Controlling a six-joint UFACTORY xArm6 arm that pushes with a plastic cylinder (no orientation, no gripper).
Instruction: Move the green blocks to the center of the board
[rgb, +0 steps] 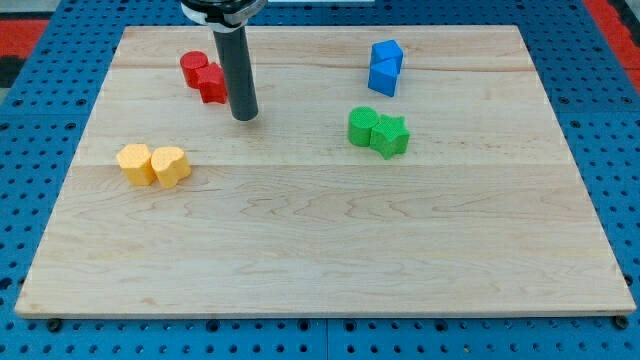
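Two green blocks, a rounded one (362, 127) touching a star-shaped one (391, 135), lie at about two o'clock from the wooden board's (320, 250) centre; their faces look ribbed. We read no writing. Our arm carries no claw: my tip (245, 117) rests on the board at nine o'clock from the greens, well apart. Red blocks (203, 77) sit just beside the rod, blue blocks (385, 67) at twelve o'clock, yellow blocks (153, 165) at eight.
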